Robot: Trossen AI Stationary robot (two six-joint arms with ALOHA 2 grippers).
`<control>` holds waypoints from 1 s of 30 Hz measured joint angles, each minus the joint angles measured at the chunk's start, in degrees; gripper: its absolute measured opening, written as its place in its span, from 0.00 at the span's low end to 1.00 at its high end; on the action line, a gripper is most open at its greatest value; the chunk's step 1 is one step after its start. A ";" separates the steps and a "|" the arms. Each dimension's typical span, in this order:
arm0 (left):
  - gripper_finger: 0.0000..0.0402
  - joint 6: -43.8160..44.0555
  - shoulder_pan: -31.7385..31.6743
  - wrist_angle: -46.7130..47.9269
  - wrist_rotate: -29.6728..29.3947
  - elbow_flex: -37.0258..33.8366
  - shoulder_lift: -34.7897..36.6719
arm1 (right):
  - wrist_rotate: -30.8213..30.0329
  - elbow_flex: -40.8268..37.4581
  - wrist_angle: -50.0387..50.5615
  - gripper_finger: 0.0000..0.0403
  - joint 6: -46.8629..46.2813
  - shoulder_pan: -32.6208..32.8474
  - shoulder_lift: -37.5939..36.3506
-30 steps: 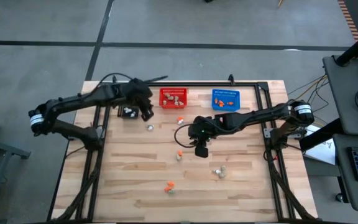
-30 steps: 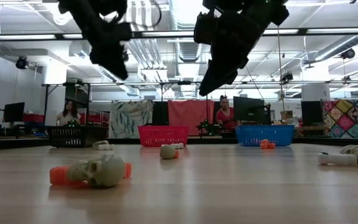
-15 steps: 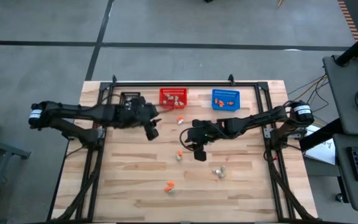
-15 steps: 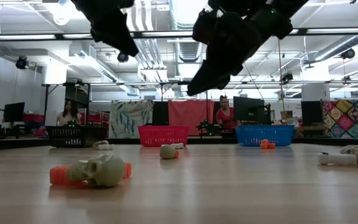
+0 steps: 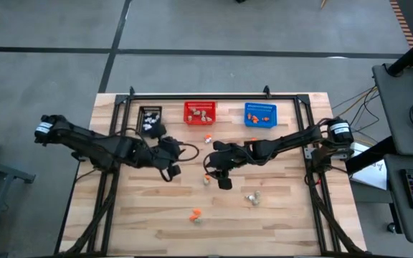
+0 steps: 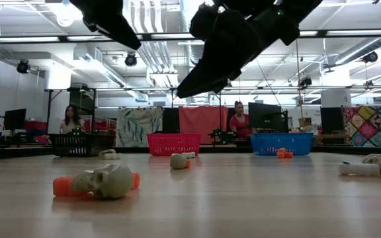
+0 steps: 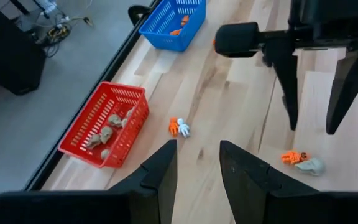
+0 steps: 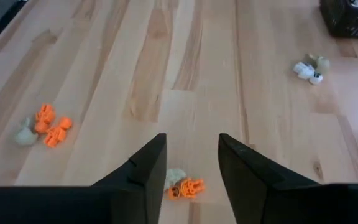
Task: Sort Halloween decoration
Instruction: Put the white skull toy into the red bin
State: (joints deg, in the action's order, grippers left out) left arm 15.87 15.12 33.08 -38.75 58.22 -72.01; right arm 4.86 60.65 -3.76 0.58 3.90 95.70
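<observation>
High view shows the right hand (image 5: 223, 180) over the middle of the worktop (image 5: 285, 208), just beside a beige-and-orange trinket (image 5: 207, 178) lying on the wood. Right wrist view puts that trinket (image 8: 182, 185) directly below the gap between the two fingers (image 8: 143, 171), which stand apart and grasp nothing. The left hand (image 5: 171, 169) hangs further left over the worktop, its fingers (image 7: 159, 177) also parted and empty. Other Halloween decorations lie loose: an orange piece (image 5: 196, 213) near the front edge, a beige pair (image 5: 253, 197) to the right of the right hand, and an orange-and-white one (image 5: 209, 137) just in front of the red basket (image 5: 199, 113). The red basket holds beige pieces, the blue basket (image 5: 260, 115) orange ones, the black basket (image 5: 150, 119) white ones.
</observation>
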 joint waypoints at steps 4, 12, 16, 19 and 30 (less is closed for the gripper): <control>0.26 2.58 0.58 -0.11 -1.27 -2.32 0.00 | 0.07 0.08 0.23 0.41 0.19 0.11 0.18; 0.26 5.69 0.60 -0.78 -1.36 -4.86 0.00 | 1.38 0.04 0.50 0.51 2.50 1.88 0.18; 0.26 5.64 0.60 -1.96 -1.50 -5.02 0.00 | 1.15 0.04 0.42 0.53 2.69 2.47 0.18; 0.26 5.03 0.60 -2.78 -2.81 -5.06 0.00 | 1.12 0.04 0.24 0.53 2.67 2.53 0.18; 0.26 4.16 0.60 -3.73 -5.96 -5.01 0.00 | -0.49 0.56 -3.32 0.53 3.06 2.61 3.31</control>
State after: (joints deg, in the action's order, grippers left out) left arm 20.03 15.73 29.35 -44.71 53.21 -72.01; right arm 4.37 61.21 -7.08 3.64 6.51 99.01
